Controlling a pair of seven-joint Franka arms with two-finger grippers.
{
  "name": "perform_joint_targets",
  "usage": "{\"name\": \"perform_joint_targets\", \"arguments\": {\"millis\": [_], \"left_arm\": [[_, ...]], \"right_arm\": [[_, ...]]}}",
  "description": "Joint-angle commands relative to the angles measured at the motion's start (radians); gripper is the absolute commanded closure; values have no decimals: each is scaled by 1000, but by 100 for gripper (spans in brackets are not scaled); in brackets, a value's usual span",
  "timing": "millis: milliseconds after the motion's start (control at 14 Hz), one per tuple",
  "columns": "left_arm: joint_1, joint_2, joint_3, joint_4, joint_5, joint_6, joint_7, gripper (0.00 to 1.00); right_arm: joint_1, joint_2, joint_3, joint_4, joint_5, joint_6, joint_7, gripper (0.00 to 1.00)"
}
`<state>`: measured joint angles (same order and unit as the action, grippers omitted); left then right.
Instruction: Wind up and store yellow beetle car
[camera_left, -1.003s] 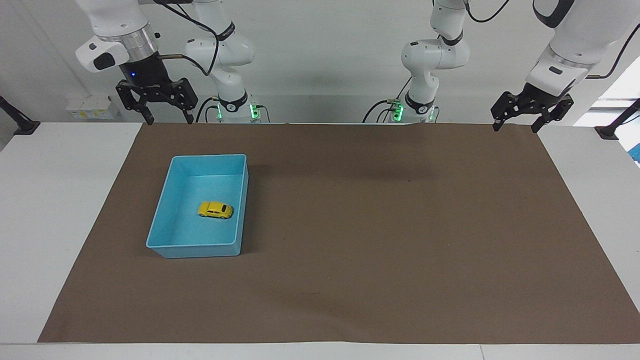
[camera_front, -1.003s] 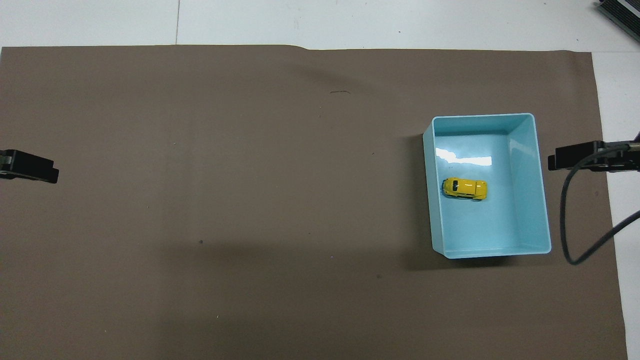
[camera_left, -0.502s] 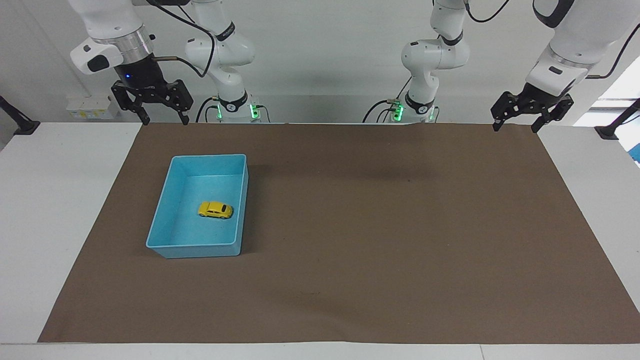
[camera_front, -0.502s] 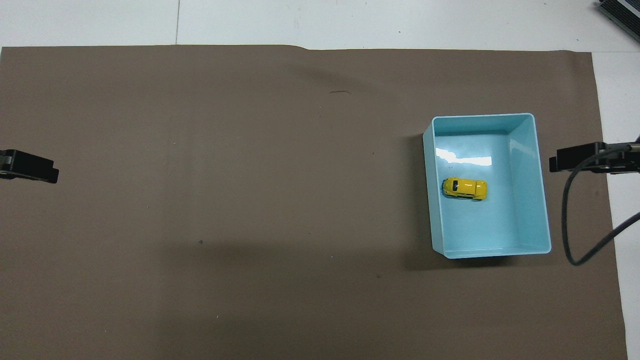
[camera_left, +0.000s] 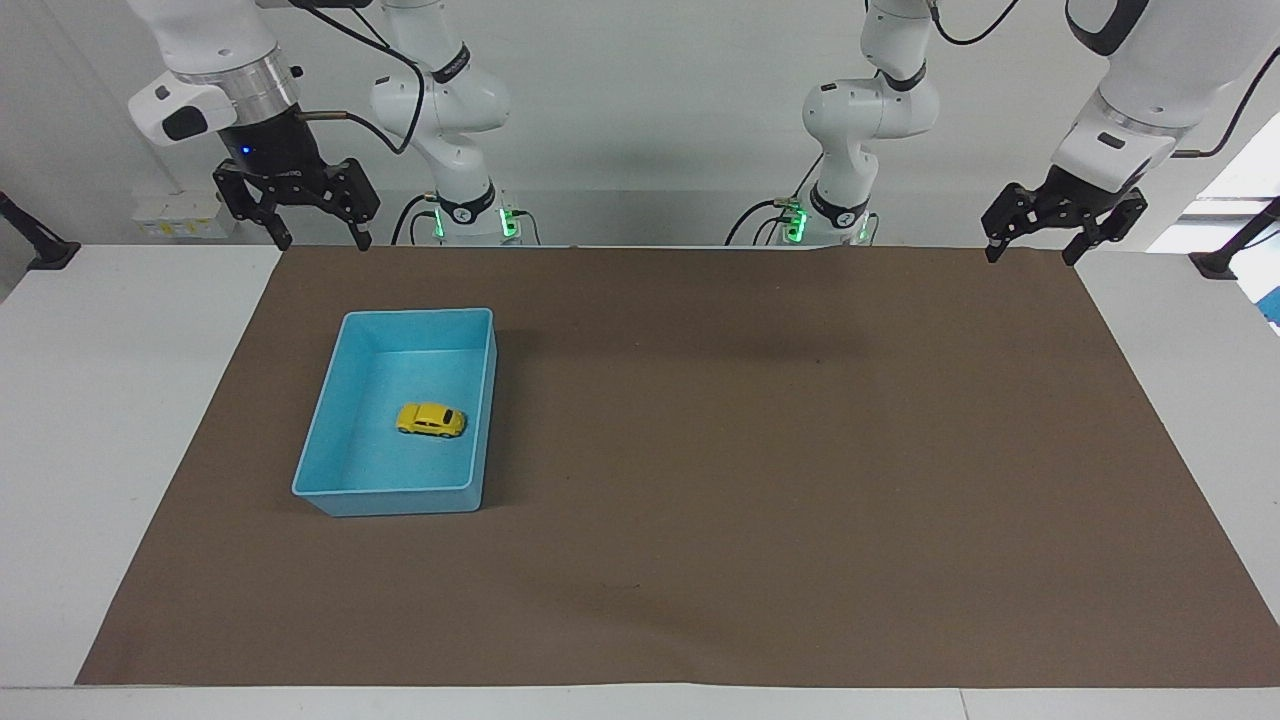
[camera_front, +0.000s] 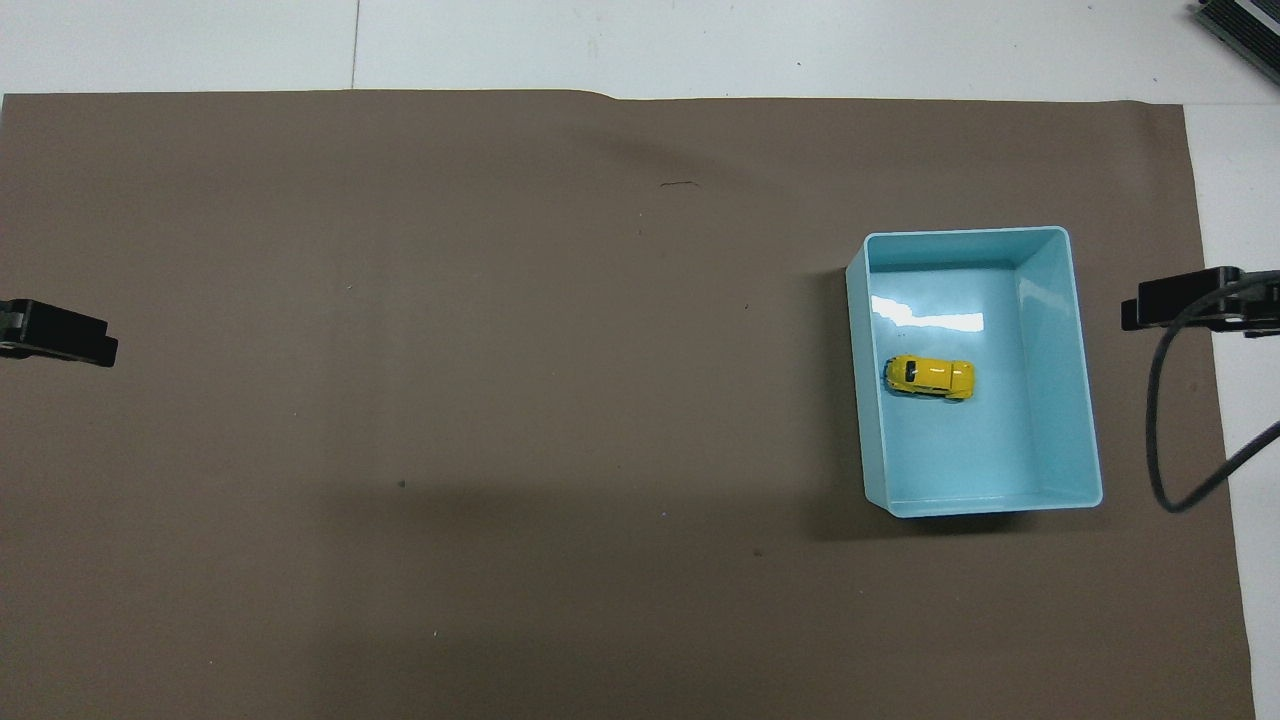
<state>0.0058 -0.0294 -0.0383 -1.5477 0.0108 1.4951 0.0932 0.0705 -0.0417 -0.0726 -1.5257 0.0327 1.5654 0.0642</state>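
The yellow beetle car (camera_left: 431, 420) sits on its wheels inside the blue tray (camera_left: 330, 435), on the tray's floor, closer to the long wall that faces the middle of the bench than to the one facing the right arm's end. In the overhead view the car (camera_front: 929, 377) lies crosswise to the tray's long sides, clear of every wall of the tray (camera_front: 1088, 400). Which end of the car is its front is hard to make out.

The tray rests on a brown mat (camera_left: 760, 450) that covers most of the white bench (camera_left: 110, 400), and it stands toward the right arm's end of the bench, roughly midway between the edge near the robots and the far edge.

The right end effector (camera_left: 317, 238) hangs in the air at the right arm's end of the bench, high above the table top; its fingers stand spread apart and hold nothing. A dark cable (camera_front: 1165, 440) loops down from it in the overhead view.

The left end effector (camera_left: 1030, 255) hangs in the air at the left arm's end of the bench, fingers likewise spread and empty.
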Motion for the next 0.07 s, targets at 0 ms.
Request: {"name": "perform_joint_targets", "arguments": {"millis": [0], "left_arm": [[2, -18, -2, -9, 11, -13, -9, 0]], "right_arm": [[-5, 14, 8, 27, -10, -15, 6, 0]]}}
